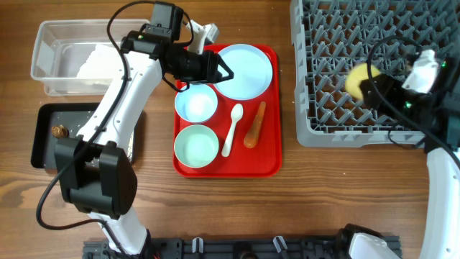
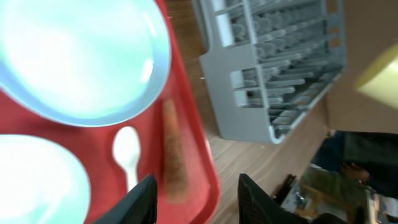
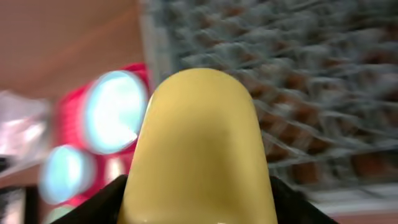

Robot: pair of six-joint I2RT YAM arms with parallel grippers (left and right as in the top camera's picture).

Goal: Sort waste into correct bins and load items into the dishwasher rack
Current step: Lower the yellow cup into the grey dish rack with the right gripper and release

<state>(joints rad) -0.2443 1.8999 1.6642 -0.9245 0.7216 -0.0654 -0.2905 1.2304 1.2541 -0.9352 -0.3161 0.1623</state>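
My left gripper point(image 1: 227, 70) hangs open over the left rim of the round light-blue plate point(image 1: 248, 68), with nothing between its fingers. In the left wrist view the orange carrot piece point(image 2: 174, 152) and the white spoon point(image 2: 127, 152) lie just ahead of that gripper point(image 2: 198, 205) on the red tray. My right gripper point(image 1: 363, 85) is shut on the small yellow cup point(image 1: 357, 79) above the grey dishwasher rack point(image 1: 338, 43). The cup point(image 3: 199, 143) fills the lower middle of the right wrist view. A light-blue bowl point(image 1: 196, 104) and a pale-green bowl point(image 1: 196, 146) sit on the tray.
The flat red tray point(image 1: 266, 162) lies mid-table. At the far left a clear tub point(image 1: 50, 54) holds a crumpled white napkin point(image 1: 97, 61). Below it a black tray point(image 1: 43, 137) holds a small brown lump point(image 1: 59, 131). The left arm reaches across both bins.
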